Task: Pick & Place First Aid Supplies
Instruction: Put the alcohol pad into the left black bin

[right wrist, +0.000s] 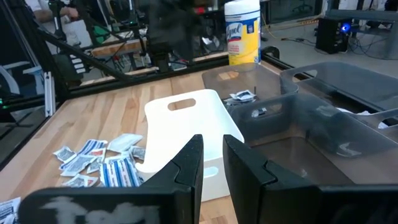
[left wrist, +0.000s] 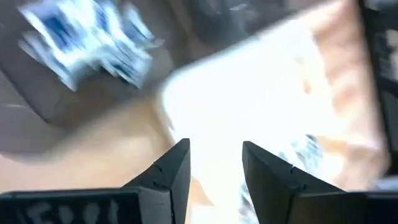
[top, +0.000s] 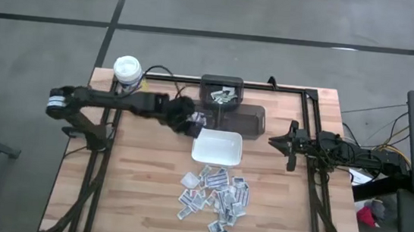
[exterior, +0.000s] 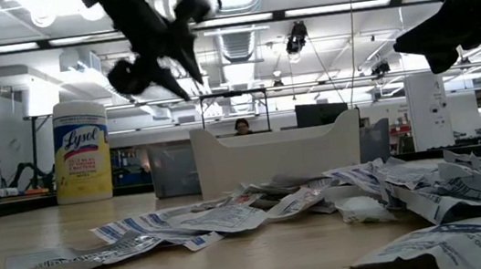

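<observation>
Several first aid packets (top: pixel 214 197), white with blue and red print, lie in a loose heap on the wooden table, near of the white dish (top: pixel 217 147). More packets (top: pixel 222 96) lie inside a dark bin (top: pixel 212 82) at the far edge. My left gripper (top: pixel 197 121) hangs open above the table between that bin and the dish's far left corner, with nothing between its fingers (left wrist: pixel 168 171). My right gripper (right wrist: pixel 212 155) waits at the table's right side, level, pointing at the dish, slightly open and empty.
A second dark bin (top: pixel 243 119) stands just beyond the dish. A yellow canister with a white lid (top: pixel 128 69) stands at the far left corner. A black frame (top: pixel 312 96) runs along the table's far and right sides. Bare wood lies at the near left.
</observation>
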Robot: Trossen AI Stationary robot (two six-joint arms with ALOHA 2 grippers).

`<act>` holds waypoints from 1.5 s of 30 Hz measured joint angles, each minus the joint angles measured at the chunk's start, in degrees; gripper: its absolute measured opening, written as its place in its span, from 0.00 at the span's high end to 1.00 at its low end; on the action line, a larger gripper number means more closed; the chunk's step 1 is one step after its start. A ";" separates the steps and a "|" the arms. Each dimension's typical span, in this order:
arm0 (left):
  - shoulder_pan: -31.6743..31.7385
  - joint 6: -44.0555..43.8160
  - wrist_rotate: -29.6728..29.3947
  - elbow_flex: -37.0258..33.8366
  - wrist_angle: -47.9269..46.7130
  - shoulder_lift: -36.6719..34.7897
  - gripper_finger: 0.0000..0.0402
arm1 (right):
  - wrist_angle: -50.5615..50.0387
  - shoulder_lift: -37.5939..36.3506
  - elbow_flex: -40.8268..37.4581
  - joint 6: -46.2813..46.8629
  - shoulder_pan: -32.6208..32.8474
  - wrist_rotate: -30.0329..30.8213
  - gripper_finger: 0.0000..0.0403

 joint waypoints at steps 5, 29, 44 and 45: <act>-11.22 -10.72 -1.45 0.09 2.74 -2.81 0.66 | 0.00 0.00 0.00 0.00 0.00 0.00 0.85; -38.70 -20.78 -25.15 0.81 22.28 5.80 0.66 | -0.02 0.00 0.00 -0.17 0.02 0.00 0.85; -38.54 5.48 -39.64 -2.38 21.34 3.39 0.66 | 2.56 0.00 0.00 18.45 0.00 -0.22 0.85; -38.54 5.33 -40.11 -3.69 21.59 2.49 0.66 | 2.91 0.02 0.00 20.53 0.02 -0.37 0.85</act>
